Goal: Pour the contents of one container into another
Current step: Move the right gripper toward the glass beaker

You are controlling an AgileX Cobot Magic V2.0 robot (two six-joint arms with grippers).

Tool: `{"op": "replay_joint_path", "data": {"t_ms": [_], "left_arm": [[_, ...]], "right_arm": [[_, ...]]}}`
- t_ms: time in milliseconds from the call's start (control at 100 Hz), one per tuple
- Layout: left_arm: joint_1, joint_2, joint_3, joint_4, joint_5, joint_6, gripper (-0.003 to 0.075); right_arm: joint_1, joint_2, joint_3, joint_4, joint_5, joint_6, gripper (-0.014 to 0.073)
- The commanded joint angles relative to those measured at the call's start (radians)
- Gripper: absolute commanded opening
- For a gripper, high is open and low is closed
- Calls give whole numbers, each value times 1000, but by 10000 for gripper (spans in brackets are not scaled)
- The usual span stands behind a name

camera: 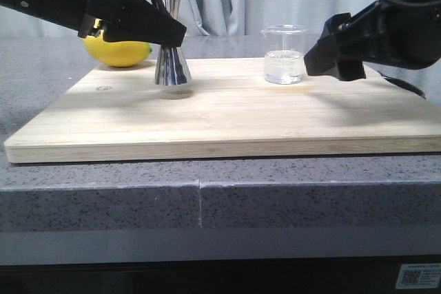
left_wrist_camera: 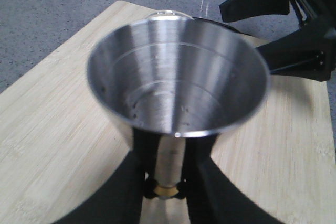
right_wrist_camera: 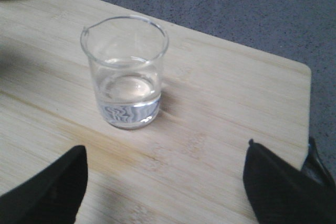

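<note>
The steel hourglass jigger (camera: 172, 67) is upright at the back left of the bamboo board; whether its base touches the wood I cannot tell. My left gripper (camera: 171, 35) is shut on its narrow waist, and in the left wrist view the fingers (left_wrist_camera: 195, 171) clamp just above the gold band (left_wrist_camera: 167, 188) under the wide empty cup (left_wrist_camera: 176, 82). The clear glass beaker (camera: 284, 56) stands on the board to the right with a little clear liquid. My right gripper (camera: 320, 46) is open just right of it, not touching; in the right wrist view the beaker (right_wrist_camera: 125, 72) stands beyond the spread fingertips (right_wrist_camera: 63, 182).
A yellow lemon (camera: 117, 51) lies on the board's back left corner, under my left arm. The bamboo board (camera: 227, 125) rests on a grey speckled counter (camera: 207, 197). A pale curtain hangs behind.
</note>
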Motion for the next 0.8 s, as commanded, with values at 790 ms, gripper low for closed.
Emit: {"op": "replay_joint_path", "data": {"t_ms": [790], "left_arm": [[-7, -53, -32, -60, 46, 0, 31]], "right_arm": [[29, -3, -22, -14, -160, 22, 553]]}}
